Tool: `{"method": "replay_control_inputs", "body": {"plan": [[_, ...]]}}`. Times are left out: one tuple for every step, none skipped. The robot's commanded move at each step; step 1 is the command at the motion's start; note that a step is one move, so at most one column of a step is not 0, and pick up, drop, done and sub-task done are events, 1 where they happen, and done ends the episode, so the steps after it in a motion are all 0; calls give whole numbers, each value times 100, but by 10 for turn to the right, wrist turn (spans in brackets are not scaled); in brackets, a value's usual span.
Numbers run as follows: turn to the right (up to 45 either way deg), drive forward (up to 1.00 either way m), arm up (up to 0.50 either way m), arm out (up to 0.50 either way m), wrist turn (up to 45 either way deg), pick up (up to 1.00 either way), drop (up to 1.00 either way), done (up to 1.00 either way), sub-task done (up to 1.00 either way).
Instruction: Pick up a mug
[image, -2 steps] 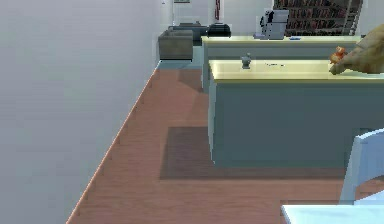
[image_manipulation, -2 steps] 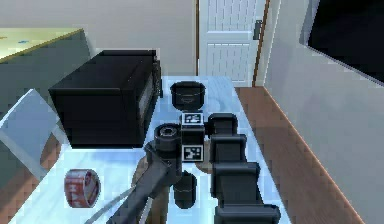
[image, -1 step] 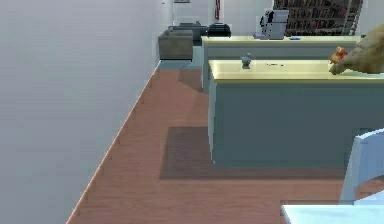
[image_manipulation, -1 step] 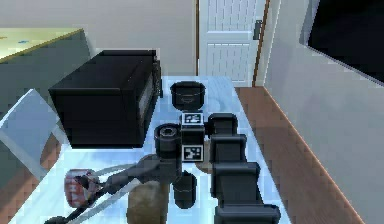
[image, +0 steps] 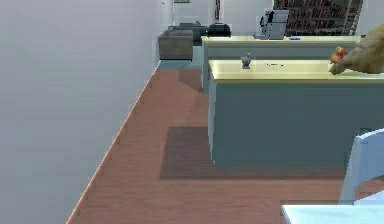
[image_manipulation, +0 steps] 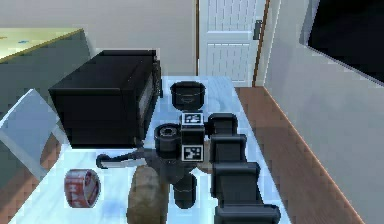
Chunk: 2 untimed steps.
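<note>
A small grey-blue cup-like thing (image: 247, 63) stands on the near island counter (image: 300, 78) in the forward view. In the arm side view my arm (image_manipulation: 235, 175) reaches over a pale blue table (image_manipulation: 225, 100). The gripper (image_manipulation: 108, 160) points to the left above bare tabletop and holds nothing. A dark round vessel (image_manipulation: 187, 95) stands farther out on the table. A brown lump (image_manipulation: 147, 196) and a red-and-white roll (image_manipulation: 82, 187) lie near the table's front edge.
A black microwave (image_manipulation: 105, 95) takes up the table's left half, with a white chair (image_manipulation: 28, 125) beside it and a white door (image_manipulation: 232, 40) beyond. In the forward view there is a white wall (image: 70, 90) at left, wooden floor (image: 170, 130), a second counter (image: 290, 45) and a dark armchair (image: 178, 43).
</note>
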Motion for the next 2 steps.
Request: {"method": "replay_control_inputs", "body": {"plan": [[0,0,0,0,420,0,0,0,0],[0,0,-30,0,0,0,0,0,0]]}}
